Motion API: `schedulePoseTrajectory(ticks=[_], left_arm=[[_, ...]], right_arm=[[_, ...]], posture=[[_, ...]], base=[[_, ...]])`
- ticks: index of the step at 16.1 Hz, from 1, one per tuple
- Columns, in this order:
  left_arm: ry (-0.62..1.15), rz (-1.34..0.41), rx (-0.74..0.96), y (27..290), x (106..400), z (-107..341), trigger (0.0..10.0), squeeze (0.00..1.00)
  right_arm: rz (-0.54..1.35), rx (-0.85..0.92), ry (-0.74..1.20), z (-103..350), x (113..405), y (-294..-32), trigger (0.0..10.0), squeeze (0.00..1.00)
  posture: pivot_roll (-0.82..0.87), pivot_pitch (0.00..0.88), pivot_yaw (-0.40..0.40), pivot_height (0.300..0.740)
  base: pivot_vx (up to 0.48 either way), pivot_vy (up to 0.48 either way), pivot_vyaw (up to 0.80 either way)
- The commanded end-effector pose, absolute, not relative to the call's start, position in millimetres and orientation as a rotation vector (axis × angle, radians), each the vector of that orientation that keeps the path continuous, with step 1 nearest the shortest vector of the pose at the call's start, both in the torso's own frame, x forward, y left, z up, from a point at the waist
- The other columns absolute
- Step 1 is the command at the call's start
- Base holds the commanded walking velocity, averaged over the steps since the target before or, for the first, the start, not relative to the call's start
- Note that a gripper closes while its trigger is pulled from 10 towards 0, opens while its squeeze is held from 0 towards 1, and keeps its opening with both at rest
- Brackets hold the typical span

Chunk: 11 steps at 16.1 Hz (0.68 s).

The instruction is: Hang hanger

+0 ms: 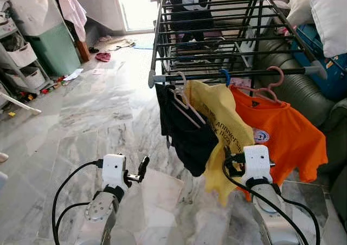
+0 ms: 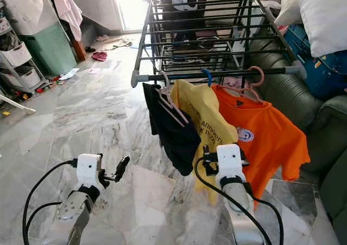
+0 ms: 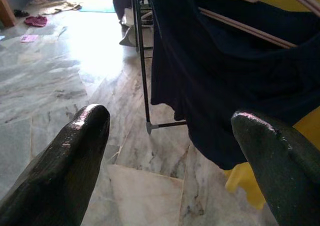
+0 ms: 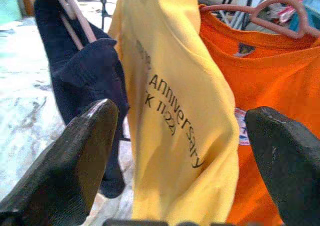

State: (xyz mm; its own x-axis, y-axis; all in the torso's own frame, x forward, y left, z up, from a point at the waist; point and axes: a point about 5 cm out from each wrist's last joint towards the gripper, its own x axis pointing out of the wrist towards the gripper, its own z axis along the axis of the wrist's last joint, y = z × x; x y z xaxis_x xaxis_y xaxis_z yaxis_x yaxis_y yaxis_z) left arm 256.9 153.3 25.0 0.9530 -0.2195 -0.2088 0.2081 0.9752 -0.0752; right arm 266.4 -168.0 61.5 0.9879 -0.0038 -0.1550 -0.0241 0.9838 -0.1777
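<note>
Hangers on the near rail of the rack (image 1: 227, 39): three, side by side, each with a garment. Left, a pale pink hanger (image 1: 183, 101), tilted, carrying a dark shirt (image 1: 187, 134) that sags off it. Middle, a blue hook (image 1: 225, 77) over the rail, carrying a yellow shirt (image 1: 219, 126). Right, a pink hanger (image 1: 268, 90), hook over the rail, carrying an orange shirt (image 1: 287, 134). The yellow shirt overlaps the dark one on its left and the orange one on its right.

Writing: black print on the yellow shirt, running down the cloth. "Anniversary" reads clearly in the right wrist view; under it a partial line, something like "K 11/22". First letters hidden in a fold. Orange shirt has a small round badge (image 1: 260, 135) on the chest; its text is too small to read.

Left gripper (image 1: 138, 172): low, near, left of the garments, over the marble floor (image 1: 81, 120). Fingers (image 3: 65, 171) spread wide, nothing between them. In its wrist view the dark shirt hangs ahead, with a rack leg beyond.

Right gripper (image 1: 230, 161): near, just in front of the yellow shirt's lower half. Fingers (image 4: 85, 151) wide apart, holding nothing; yellow shirt fills the gap in its wrist view but contact cannot be confirmed.

Surroundings: green sofa (image 1: 303, 98) to the right of the rack, white pillows (image 1: 325, 12) far right, shelving (image 1: 21, 60) far left.
</note>
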Motion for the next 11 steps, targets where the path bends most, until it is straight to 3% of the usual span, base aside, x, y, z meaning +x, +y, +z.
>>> schedulePoseTrajectory(ticks=[1,11], left_arm=[[0.217,-0.231,-0.033,154.8,259.5,26.4,10.0,0.00],[0.217,-0.265,-0.054,154.1,261.3,27.5,10.0,0.00]], right_arm=[[0.017,-0.162,0.152,62.5,266.6,-165.6,10.0,0.00],[-0.004,-0.210,0.134,66.4,272.1,-174.0,10.0,0.00]], posture=[[-0.18,0.000,0.086,0.740],[-0.17,0.000,0.091,0.740]], base=[[0.000,0.000,0.00],[0.000,0.000,0.00]])
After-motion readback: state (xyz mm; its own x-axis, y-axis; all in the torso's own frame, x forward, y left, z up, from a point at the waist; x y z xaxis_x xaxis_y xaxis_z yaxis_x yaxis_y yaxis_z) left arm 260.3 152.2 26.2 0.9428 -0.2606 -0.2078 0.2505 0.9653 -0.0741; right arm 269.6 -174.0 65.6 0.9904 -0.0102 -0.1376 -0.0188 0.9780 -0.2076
